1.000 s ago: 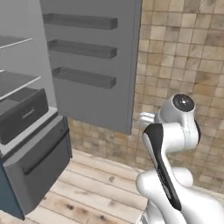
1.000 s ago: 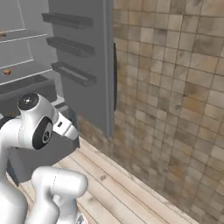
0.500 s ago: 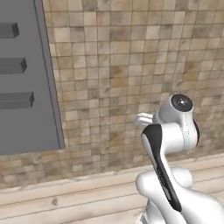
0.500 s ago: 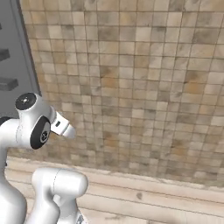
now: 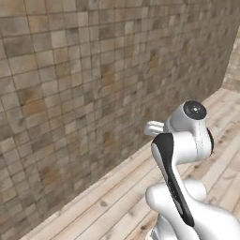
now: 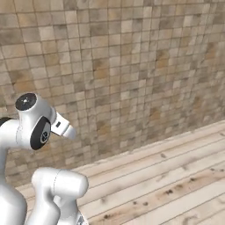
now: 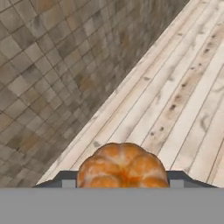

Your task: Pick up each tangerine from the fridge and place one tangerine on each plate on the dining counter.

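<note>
**Tangerine clamped in gripper, tiled wall ahead**

Tangerine [image 7: 122, 166] sits right between the fingertips of the gripper [image 7: 122, 177] in the hand view; jaws are closed on it, one dark tip touching each side. Fruit is lobed, orange, with pale highlights on top. It's held off the ground, with plank floor visible well beyond it.

Hard to see: the lower half of the tangerine is cut off at the bottom of the hand view, and just the upper edges of the finger tips [image 7: 177, 176] show. In both base views the hand shows past the folded arm [image 5: 187, 140], but the fruit can't be made out there.

Surroundings: brown-beige tiled wall [image 6: 132, 66] spans both base views and the left part of the hand view. Pale wood plank floor [image 6: 176, 176] runs along its foot, with dark knots in the boards. Wall stands just ahead of the arm.
</note>
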You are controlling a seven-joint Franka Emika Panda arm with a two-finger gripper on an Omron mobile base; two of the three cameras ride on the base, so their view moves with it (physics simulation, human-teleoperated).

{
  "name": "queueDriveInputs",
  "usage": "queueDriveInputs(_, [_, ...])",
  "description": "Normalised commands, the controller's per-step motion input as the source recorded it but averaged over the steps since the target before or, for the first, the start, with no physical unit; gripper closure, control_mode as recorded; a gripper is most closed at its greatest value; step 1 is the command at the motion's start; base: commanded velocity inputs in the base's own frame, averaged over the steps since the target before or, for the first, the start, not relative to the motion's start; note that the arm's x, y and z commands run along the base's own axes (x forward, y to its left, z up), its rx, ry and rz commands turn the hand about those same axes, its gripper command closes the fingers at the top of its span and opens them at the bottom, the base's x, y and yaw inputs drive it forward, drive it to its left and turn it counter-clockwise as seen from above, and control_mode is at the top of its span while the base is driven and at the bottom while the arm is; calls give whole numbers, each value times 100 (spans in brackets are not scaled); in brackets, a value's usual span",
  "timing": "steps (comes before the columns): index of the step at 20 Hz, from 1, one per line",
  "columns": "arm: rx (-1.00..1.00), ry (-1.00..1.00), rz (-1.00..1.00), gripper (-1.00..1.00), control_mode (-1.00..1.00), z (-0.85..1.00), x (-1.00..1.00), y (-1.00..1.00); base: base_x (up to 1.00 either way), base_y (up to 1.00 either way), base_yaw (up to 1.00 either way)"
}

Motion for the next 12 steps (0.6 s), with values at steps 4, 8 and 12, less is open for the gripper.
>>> queueDriveInputs(4, [0, 0, 0, 100, 100, 0, 0, 0, 2, 2, -76])
queueDriveInputs(8, [0, 0, 0, 100, 100, 0, 0, 0, 11, 6, -67])
queueDriveInputs(12, [0, 0, 0, 100, 100, 0, 0, 0, 19, 10, -64])
